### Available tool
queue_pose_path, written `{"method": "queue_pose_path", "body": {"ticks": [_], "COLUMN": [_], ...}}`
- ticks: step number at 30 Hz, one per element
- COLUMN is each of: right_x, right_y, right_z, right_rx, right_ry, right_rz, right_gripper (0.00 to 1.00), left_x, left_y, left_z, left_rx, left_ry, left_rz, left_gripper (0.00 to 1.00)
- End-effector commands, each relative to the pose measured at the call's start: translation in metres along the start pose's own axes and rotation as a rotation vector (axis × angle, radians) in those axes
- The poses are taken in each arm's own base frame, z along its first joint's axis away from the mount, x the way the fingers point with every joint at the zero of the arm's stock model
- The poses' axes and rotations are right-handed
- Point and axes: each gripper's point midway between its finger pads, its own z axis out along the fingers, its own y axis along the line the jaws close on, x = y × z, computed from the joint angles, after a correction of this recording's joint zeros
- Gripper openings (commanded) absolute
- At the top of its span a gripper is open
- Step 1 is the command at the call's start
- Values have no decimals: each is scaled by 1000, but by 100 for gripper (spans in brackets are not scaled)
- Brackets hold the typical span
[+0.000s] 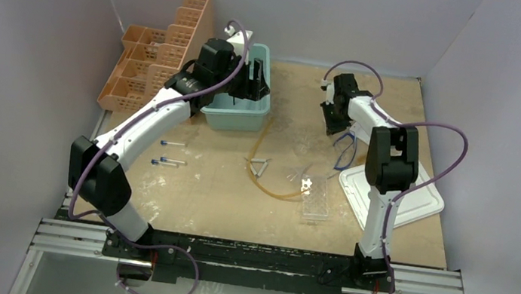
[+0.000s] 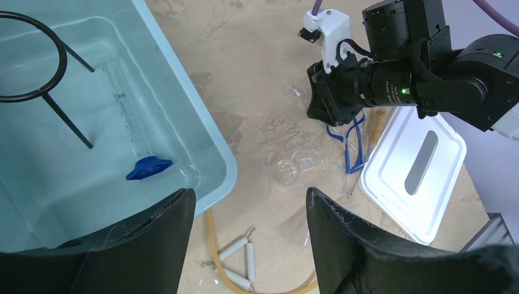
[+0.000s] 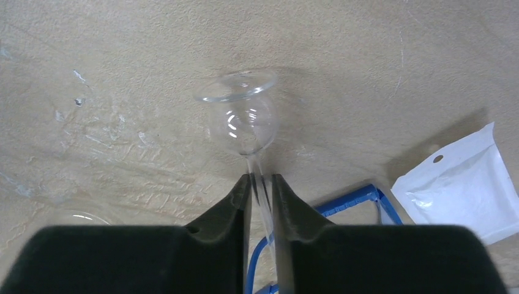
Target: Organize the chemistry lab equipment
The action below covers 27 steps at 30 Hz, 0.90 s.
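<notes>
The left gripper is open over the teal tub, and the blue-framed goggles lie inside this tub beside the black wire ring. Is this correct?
Not the goggles: the left wrist view shows them on the table beside the white lid. The left gripper, tub and ring are as stated.

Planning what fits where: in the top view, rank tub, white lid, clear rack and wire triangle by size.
Tub and white lid: too alike to rank, tub partly hidden by arm.
Then clear rack, then wire triangle.

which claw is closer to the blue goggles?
Right. The right claw grips the glass funnel right beside the goggles; left claw hangs over the teal tub, farther off.
</notes>
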Motion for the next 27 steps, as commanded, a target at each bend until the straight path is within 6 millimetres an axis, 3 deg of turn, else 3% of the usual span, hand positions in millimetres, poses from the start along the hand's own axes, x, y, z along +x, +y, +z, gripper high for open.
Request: {"method": "queue_pose_path", "body": {"ticks": [1,5,13,19,23,27], "right_x": [-12,-34,-78,-108,-130,-140], "right_y": [1,1,1,39,75,98], "right_z": [-11,-36,-121,-184,-237,-274], "right_rx": [-13,4,9,-221,-471,-674], "right_ry": [-35,-128,-376,-567,-713,-783], "right_rz": [-51,-56,-31,94,222,336], "right_gripper": [13,8,5,6,6,6], "left_x": [-27,-30,-34,-39,-42,-39], "left_y": [-11,-10,-23,-41,-64,-87], "left_z": [-1,-1,3,10,18,23], "left_rx": [41,36,104,204,320,404], "left_ry": [-84,-93,-110,-143,-166,-164], "left_rz": [22,14,-26,-148,-248,-280], "left_gripper": [66,67,67,67,67,67]}}
